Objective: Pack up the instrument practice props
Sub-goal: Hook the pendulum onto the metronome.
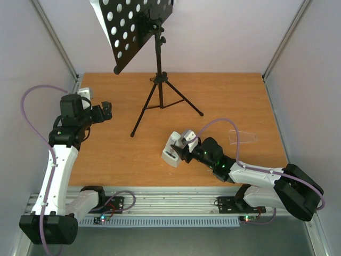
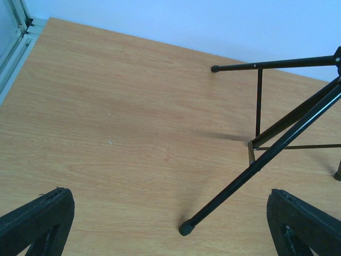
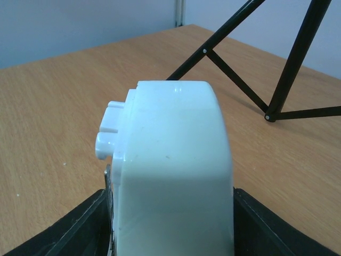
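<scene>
The black tripod music stand (image 1: 158,80) stands at the back middle of the table, its round-holed desk (image 1: 133,29) tilted at the top. In the left wrist view its near leg (image 2: 250,170) ends in a rubber foot on the wood. The white metronome (image 1: 173,149) is upright near the front middle. My right gripper (image 1: 185,150) is shut on it, and in the right wrist view the metronome (image 3: 170,160) fills the gap with a black finger against each side. My left gripper (image 1: 105,112) stands open and holds nothing, left of the stand's legs, its fingers (image 2: 37,218) wide apart.
A small clear plastic piece (image 1: 241,137) lies on the wood behind the right arm. White walls with metal corner posts (image 1: 58,48) close in the table on three sides. The stand's legs (image 3: 240,85) spread just behind the metronome.
</scene>
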You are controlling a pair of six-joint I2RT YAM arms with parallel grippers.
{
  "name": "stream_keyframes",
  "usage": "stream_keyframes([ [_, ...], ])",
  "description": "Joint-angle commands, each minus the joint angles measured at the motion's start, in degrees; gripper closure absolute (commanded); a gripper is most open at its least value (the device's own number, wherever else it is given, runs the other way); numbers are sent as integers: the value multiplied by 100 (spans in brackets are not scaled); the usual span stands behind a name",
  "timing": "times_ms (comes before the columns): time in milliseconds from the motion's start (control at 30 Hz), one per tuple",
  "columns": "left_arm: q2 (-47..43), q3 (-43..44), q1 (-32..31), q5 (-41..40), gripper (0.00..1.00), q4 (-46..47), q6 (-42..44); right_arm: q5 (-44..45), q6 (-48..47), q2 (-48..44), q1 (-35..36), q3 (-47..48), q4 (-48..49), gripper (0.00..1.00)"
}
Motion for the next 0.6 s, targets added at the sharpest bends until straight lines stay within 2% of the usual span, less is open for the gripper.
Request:
stream_keyframes([
  [0,17,55,-14,78,1,162,-29,-36,128,-46,-35,-31,94,40],
  [567,5,59,-14,140,1,164,-40,32,123,100,-107,251,-296,38],
])
